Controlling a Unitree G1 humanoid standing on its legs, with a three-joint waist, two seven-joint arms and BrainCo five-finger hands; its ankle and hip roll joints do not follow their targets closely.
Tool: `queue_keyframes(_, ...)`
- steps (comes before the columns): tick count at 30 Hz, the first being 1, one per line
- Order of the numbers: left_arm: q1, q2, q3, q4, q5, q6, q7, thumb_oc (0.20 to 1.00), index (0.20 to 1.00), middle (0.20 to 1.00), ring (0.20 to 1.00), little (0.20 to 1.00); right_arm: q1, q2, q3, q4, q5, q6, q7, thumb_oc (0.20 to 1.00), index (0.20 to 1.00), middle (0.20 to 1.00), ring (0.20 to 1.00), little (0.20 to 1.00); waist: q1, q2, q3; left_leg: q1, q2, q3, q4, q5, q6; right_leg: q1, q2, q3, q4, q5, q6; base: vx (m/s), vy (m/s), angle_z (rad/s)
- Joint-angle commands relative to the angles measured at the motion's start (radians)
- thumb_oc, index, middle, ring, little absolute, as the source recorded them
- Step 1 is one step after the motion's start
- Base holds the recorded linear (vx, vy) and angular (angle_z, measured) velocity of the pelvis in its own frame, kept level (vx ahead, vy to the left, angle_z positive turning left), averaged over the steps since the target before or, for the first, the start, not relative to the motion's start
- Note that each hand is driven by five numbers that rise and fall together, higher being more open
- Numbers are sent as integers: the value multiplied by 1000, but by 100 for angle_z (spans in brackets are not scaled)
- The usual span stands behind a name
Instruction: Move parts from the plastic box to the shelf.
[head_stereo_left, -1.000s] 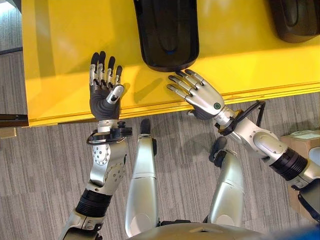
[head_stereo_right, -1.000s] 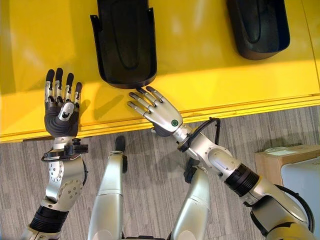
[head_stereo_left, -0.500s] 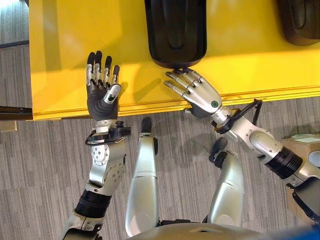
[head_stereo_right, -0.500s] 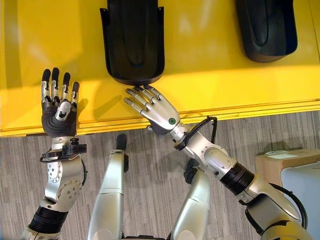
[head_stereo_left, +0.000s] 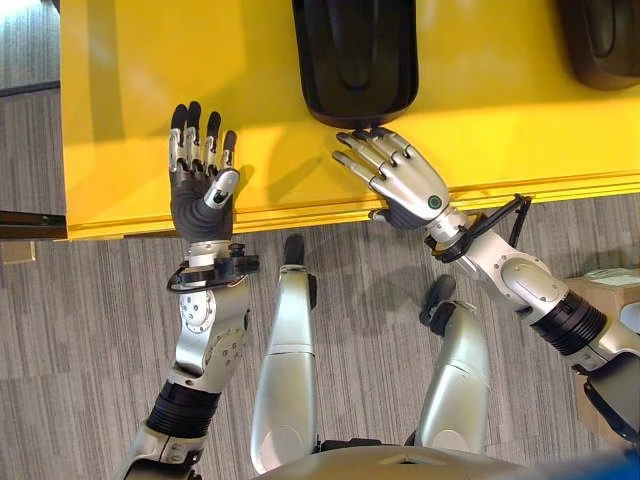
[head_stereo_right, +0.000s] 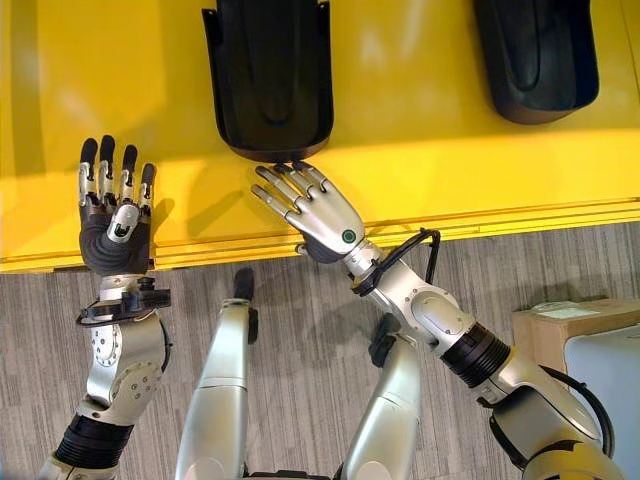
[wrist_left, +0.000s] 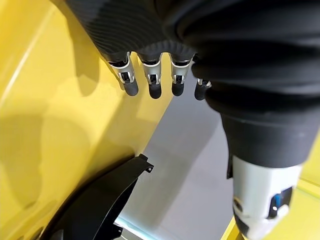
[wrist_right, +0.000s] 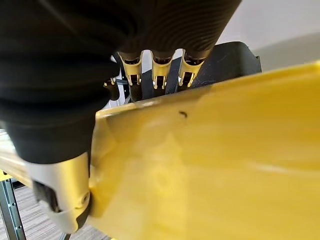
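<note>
1. Left eye view: I see the yellow shelf (head_stereo_left: 130, 110) spanning the upper field above grey floor (head_stereo_left: 80, 330). A black part (head_stereo_left: 355, 60) lies on the shelf, its rounded end toward me. My right hand (head_stereo_left: 410, 185) rests over the shelf's front edge, fingers spread and nearly straight, dark tips touching the part's rounded end; it holds nothing. My left hand (head_stereo_left: 200, 175) stands palm-up, well to the part's left, fingers straight and wide, empty.

2. Right eye view: I see the same layout. A second black part (head_stereo_right: 535, 55) lies on the shelf, well apart to the first part's right. A cardboard box (head_stereo_right: 560, 330) stands on the floor at the right edge.

3. Left wrist view: I see my left fingers (wrist_left: 152, 80) extended above the yellow surface, the part's edge beyond them, untouched.

4. Right wrist view: I see my right fingers (wrist_right: 159, 72) straight, reaching over the shelf lip to the black part.
</note>
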Motion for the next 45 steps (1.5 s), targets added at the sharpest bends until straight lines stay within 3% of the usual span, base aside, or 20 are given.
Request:
queue_keyframes(1,72,-11,-43,69,-45,34,26,1000,1000,1000,1000,1000,-150,35,-125,-3,36,56,-82,1000,1000,1000,1000,1000,12,23,35,12,25,34,15,-57,15,-36,-11,61,141,-45,-10,90,-22,3)
queue_keyframes(5,73,-10,-45,73,-47,38,21,1000,1000,1000,1000,1000,-153,45,-113,-11,35,48,-69,1000,1000,1000,1000,1000,13,26,38,0,17,35,18,-37,23,-45,-17,59,138,-28,-19,-5,6,0)
queue_keyframes(8,76,-9,-43,72,-48,37,20,1000,1000,1000,1000,1000,-172,56,-108,-1,39,49,-64,1000,1000,1000,1000,1000,17,27,31,8,22,34,18,-58,17,-37,-14,61,143,-49,-11,34,-10,-3)
queue_keyframes(10,79,-8,-44,72,-51,35,22,1000,1000,1000,1000,1000,-182,62,-113,12,43,55,-73,1000,1000,1000,1000,1000,20,28,36,-2,19,35,15,-34,23,-47,-15,61,137,-28,-20,-28,13,3)
queue_keyframes(11,79,-7,-45,72,-51,36,23,1000,1000,1000,1000,1000,-187,64,-113,17,46,57,-76,1000,1000,1000,1000,1000,20,26,32,8,23,34,21,-62,17,-37,-13,63,145,-52,-11,0,0,0)
queue_keyframes(13,77,-3,-44,71,-53,36,22,1000,1000,1000,1000,1000,-211,72,-117,31,48,66,-82,1000,1000,1000,1000,1000,23,29,36,-3,18,37,17,-34,25,-48,-16,61,138,-27,-20,0,0,0)
queue_keyframes(14,78,-4,-44,72,-56,37,22,1000,1000,1000,1000,1000,-217,73,-118,35,49,68,-83,1000,1000,1000,1000,1000,23,28,31,8,21,36,22,-62,19,-38,-14,64,146,-51,-11,3,1,4)
queue_keyframes(15,78,-2,-43,72,-56,37,21,1000,1000,1000,1000,1000,-225,74,-121,41,52,71,-85,1000,1000,1000,1000,1000,24,29,35,-4,18,37,18,-35,25,-48,-16,62,138,-27,-20,86,-23,3)
queue_keyframes(16,78,-2,-43,73,-57,37,21,1000,1000,1000,1000,1000,-225,74,-120,42,53,71,-86,1000,1000,1000,1000,1000,23,27,31,7,21,36,24,-63,19,-38,-14,65,146,-51,-11,-75,31,4)
queue_keyframes(19,82,1,-44,74,-62,37,18,1000,1000,1000,1000,1000,-259,79,-123,62,65,80,-96,1000,1000,1000,1000,1000,28,31,34,-5,16,39,23,-37,26,-50,-15,64,141,-27,-21,30,1,-1)
queue_keyframes(20,83,1,-44,75,-62,37,19,1000,1000,1000,1000,1000,-259,79,-123,62,65,79,-96,1000,1000,1000,1000,1000,27,29,29,6,20,38,28,-65,19,-40,-13,67,148,-51,-12,-72,24,-9)
queue_keyframes(21,81,5,-45,73,-63,37,16,1000,1000,1000,1000,1000,-276,79,-122,72,67,84,-98,1000,1000,1000,1000,1000,29,32,34,-5,16,39,25,-38,26,-49,-15,64,141,-27,-22,80,-18,-5)
queue_keyframes(27,86,13,-47,76,-71,36,10,1000,1000,1000,1000,1000,-355,85,-117,135,81,101,-101,1000,1000,1000,1000,1000,39,36,29,4,16,37,33,-65,21,-44,-13,71,154,-53,-15,-2,3,-2)
queue_keyframes(28,85,14,-45,76,-74,34,8,1000,1000,1000,1000,1000,-366,88,-114,147,86,102,-103,1000,1000,1000,1000,1000,41,38,35,-7,12,38,27,-37,27,-54,-15,70,145,-28,-24,0,0,0)
queue_keyframes(29,86,13,-46,77,-75,33,8,1000,1000,1000,1000,1000,-369,90,-112,153,91,102,-103,1000,1000,1000,1000,1000,41,37,30,4,15,37,31,-64,21,-44,-13,72,153,-52,-16,0,0,0)
queue_keyframes(33,87,11,-45,80,-78,34,8,1000,1000,1000,1000,1000,-363,96,-108,154,104,97,-98,1000,1000,1000,1000,1000,41,37,32,7,15,38,33,-66,23,-44,-15,73,156,-55,-16,21,-4,-3)
queue_keyframes(38,83,2,-41,86,-72,38,14,1000,1000,1000,1000,1000,-278,109,-118,129,114,85,-81,1000,1000,1000,1000,1000,33,34,35,5,17,40,31,-64,21,-43,-13,72,154,-55,-16,-22,5,2)
queue_keyframes(39,82,-2,-41,86,-70,40,15,1000,1000,1000,1000,1000,-252,113,-122,118,117,80,-77,1000,1000,1000,1000,1000,29,34,41,-5,14,42,24,-35,27,-53,-14,70,146,-30,-25,0,1,14)
queue_keyframes(40,81,-5,-39,87,-67,39,18,1000,1000,1000,1000,1000,-224,116,-127,105,123,74,-76,1000,1000,1000,1000,1000,26,31,38,6,19,40,27,-62,21,-43,-12,71,152,-53,-16,-6,2,9)
queue_keyframes(45,87,-25,-33,91,-53,41,27,1000,1000,1000,1000,1000,-29,107,-155,48,141,42,-65,1000,1000,1000,1000,1000,1,21,44,14,25,43,18,-57,18,-39,-7,72,146,-49,-13,10,-1,2)
